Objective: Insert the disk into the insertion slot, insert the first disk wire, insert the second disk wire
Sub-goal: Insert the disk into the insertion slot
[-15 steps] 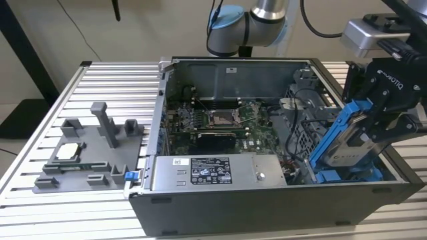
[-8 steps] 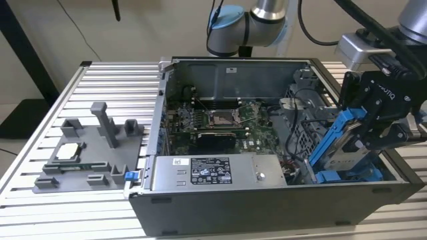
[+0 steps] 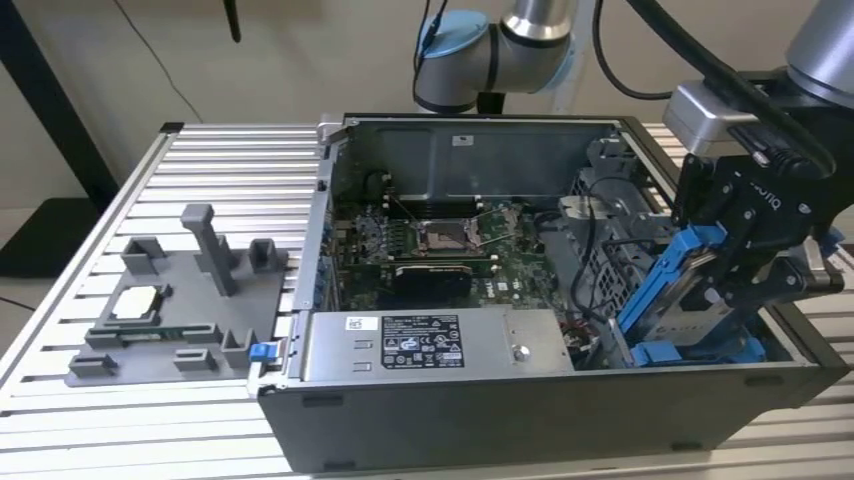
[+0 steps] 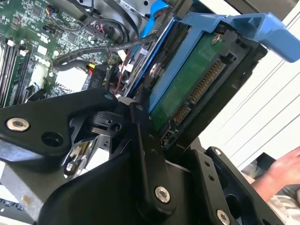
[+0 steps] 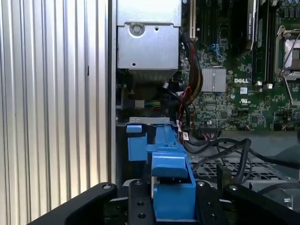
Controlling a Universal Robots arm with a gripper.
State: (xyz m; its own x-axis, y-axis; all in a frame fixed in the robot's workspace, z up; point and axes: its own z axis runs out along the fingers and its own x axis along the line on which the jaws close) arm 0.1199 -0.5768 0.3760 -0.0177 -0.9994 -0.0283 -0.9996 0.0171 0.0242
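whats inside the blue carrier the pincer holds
The disk: in the second wrist view its green board and connector row show within the blue carrier, held by the pincer. Its other face is only partly covered.

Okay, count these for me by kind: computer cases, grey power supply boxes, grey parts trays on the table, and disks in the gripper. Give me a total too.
computer case: 1
power supply box: 1
parts tray: 1
disk: 1
Total: 4
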